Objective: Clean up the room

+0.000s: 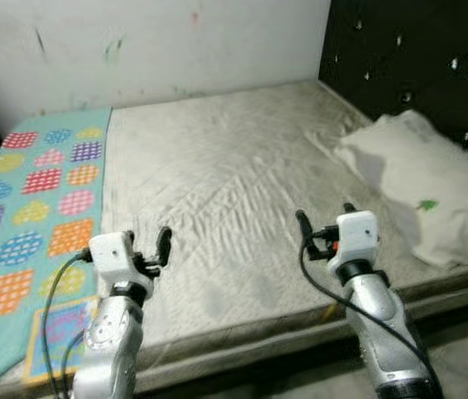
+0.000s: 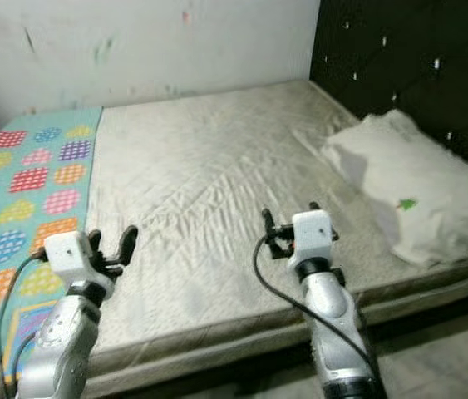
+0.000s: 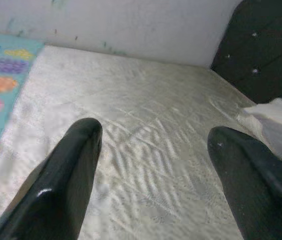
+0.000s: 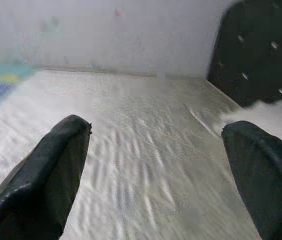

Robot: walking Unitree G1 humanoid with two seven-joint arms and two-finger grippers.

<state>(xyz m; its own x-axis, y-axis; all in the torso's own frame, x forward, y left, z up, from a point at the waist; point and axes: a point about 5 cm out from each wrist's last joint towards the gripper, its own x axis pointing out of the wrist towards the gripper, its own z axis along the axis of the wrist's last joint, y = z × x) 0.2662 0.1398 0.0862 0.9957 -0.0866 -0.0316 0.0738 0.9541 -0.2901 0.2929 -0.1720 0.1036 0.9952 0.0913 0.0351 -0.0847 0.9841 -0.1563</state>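
Both claws, left claw [image 1: 149, 243] and right claw [image 1: 325, 218], hover spread and empty at lower frame over the bed's [image 1: 234, 166] wrinkled quilted mattress. A soft white pillow [image 1: 421, 183] lies right, long axis along the tufted black headboard [image 1: 416, 58]; a patterned blanket [image 1: 34, 208] lies flat left.

Before you, the mattress [image 1: 234, 191] meets the wall [image 1: 150, 41] behind, a blanket [image 1: 34, 208] on its left side, a pillow [image 1: 425, 183] right against the headboard [image 1: 416, 50]

Silver arms, white wrist blocks, black cables, black-fingered left tool [image 1: 146, 243] and right tool [image 1: 327, 218].
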